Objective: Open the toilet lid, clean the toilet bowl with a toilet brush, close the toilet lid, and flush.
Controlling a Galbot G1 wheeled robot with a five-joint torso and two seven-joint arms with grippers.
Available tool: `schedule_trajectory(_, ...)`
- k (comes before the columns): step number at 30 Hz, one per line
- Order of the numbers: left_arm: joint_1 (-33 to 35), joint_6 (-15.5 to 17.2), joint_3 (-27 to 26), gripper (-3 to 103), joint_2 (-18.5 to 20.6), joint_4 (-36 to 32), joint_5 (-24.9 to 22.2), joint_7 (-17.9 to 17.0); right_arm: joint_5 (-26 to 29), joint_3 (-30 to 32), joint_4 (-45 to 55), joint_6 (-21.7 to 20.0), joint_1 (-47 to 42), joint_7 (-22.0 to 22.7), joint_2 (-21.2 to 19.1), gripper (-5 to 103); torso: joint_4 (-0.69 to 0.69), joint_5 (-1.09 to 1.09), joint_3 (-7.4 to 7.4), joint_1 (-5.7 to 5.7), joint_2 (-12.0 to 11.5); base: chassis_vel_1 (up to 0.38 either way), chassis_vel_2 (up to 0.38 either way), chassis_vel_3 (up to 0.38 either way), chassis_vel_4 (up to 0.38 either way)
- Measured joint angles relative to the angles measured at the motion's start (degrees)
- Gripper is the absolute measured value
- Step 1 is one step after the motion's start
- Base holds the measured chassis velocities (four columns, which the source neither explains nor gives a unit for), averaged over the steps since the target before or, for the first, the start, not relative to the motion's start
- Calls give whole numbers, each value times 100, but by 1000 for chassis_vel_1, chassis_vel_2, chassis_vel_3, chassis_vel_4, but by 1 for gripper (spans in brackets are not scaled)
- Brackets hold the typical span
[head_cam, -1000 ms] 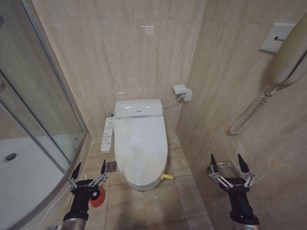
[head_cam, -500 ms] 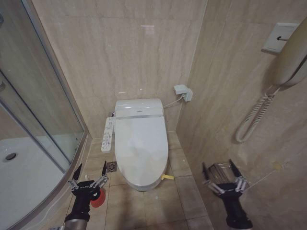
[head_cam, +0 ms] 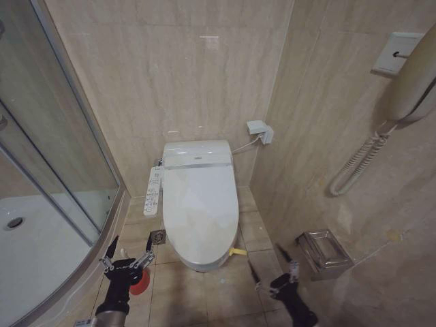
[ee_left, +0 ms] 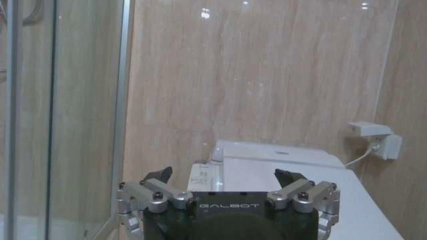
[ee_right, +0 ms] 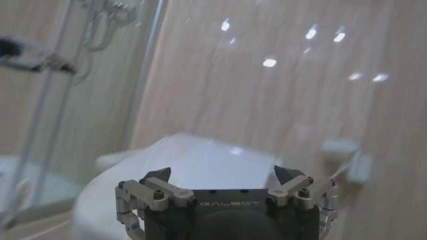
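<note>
Your toilet lid (head_cam: 200, 208) lay shut over the bowl, its long axis running from the tank at the back wall toward you, narrow front end nearest. The small yellow strap (head_cam: 237, 252) stuck out at the front edge, on the right-hand side of that nose, low near the floor tiles.

That strap was the thing your opening move turned on, by my reading, and your right tool (head_cam: 272, 270) was the nearer one: it hung low, just beyond the strap toward the right wall, with its fingers spread and holding nothing. From there the strap lay ahead and to the left of it, near but not touching. In the right wrist view the right tool (ee_right: 221, 179) pointed across the rounded white front of the lid (ee_right: 200, 165).

Your left tool (head_cam: 127, 251) sat on the other side of the lid, also spread and empty, hovering above the round red brush holder (head_cam: 139, 282) on the floor beside the shower enclosure (head_cam: 61, 204). The floor drain (head_cam: 158, 237) lay between it and the lid's edge. In its wrist view the left tool (ee_left: 225, 181) faced the side button panel (ee_left: 203, 177) and the tank.
</note>
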Motion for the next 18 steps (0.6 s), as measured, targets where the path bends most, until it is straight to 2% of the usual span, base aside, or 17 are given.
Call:
schedule_trajectory(4, 16, 22, -51, 100, -44, 99, 10, 2, 367, -479, -921, 32, 643, -262, -29, 100, 0, 0, 0, 0, 0, 0, 0, 0, 0)
schedule_trajectory(18, 176, 16, -181, 100, -215, 159, 152, 5, 204, -872, -2739, 255, 1795, -145, 199, 100, -1, 0, 0, 0, 0, 0, 0, 0, 0)
